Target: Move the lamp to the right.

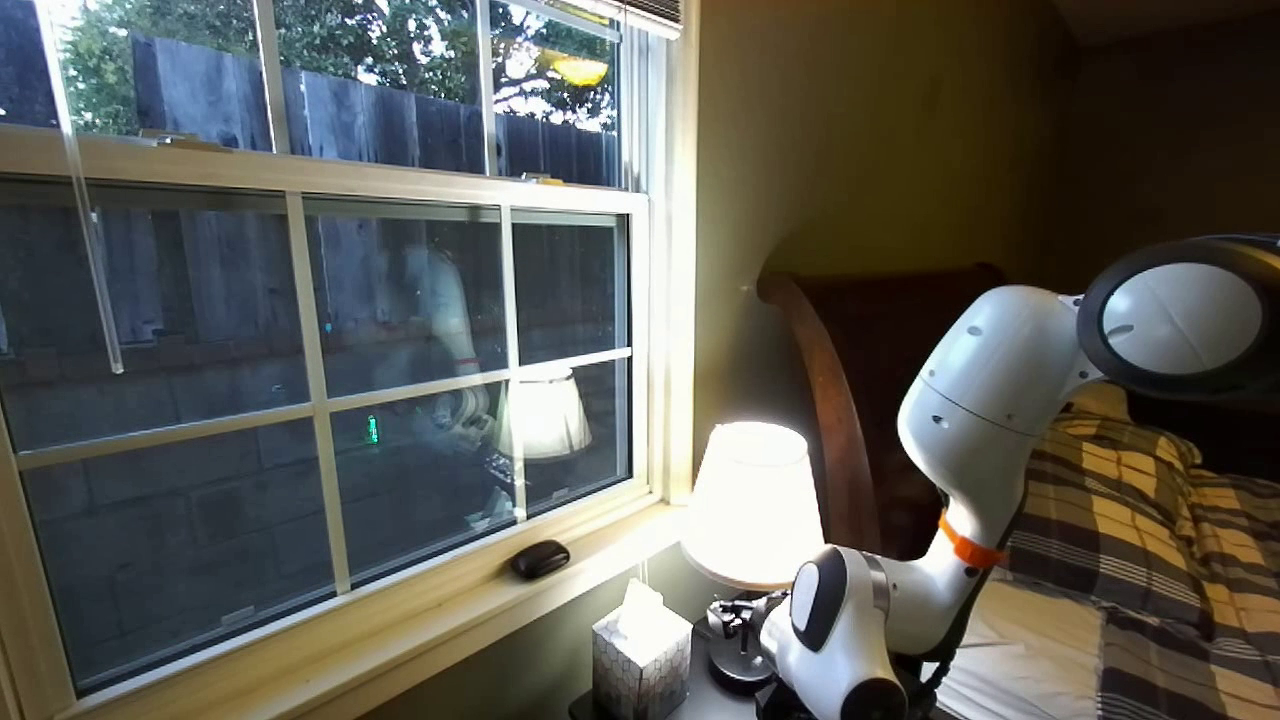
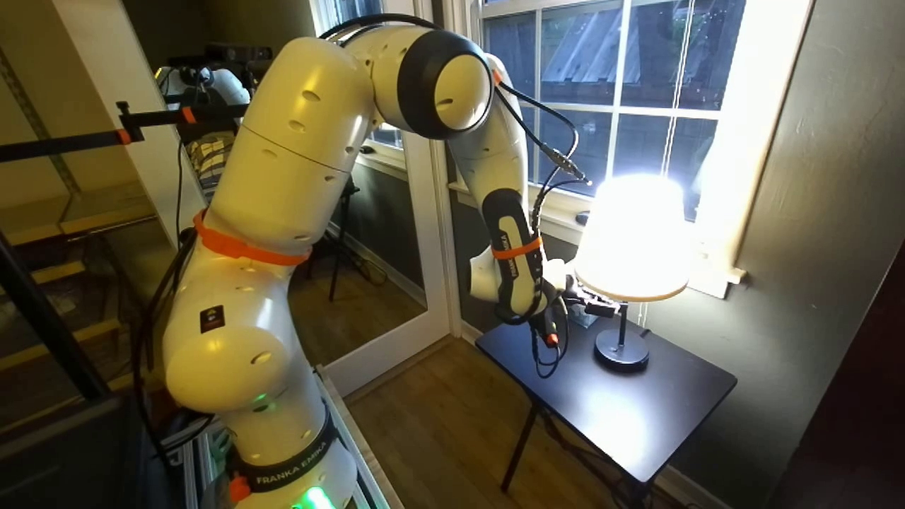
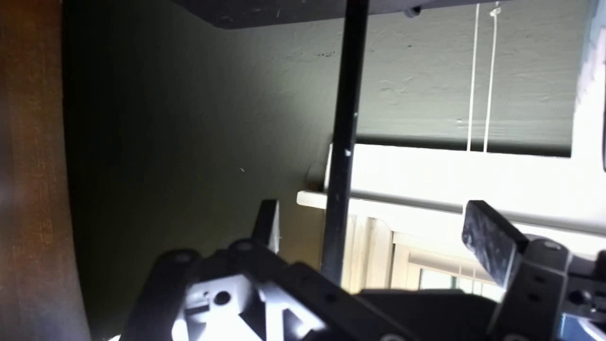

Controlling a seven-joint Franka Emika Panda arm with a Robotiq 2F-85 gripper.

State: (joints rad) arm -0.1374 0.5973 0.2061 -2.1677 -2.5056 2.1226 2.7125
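Working remotely, I have: one lamp [image 2: 629, 265], lit, upright on the table [image 2: 679, 389] near a tissue box [image 1: 642, 655]. Jaws: parted, stem [image 3: 344, 142] between, seemingly off-centre. Risks: one finger [image 3: 266, 221] meeting the stem first could tip the lamp; any rise could strike the shade [image 1: 755, 500].

Printed in pale capitals on the dark band [image 2: 290, 469] low on the robot arm [image 2: 286, 145], in an exterior view: "FRANKA EMIKA". Reads "FRANKA" sideways on the wrist-end link [image 2: 522, 284], beside an orange strap [image 2: 520, 249]; too small to read further. Bears a small yellowish mark [image 2: 210, 311] on a black label [image 2: 212, 321] higher up, too small to read.
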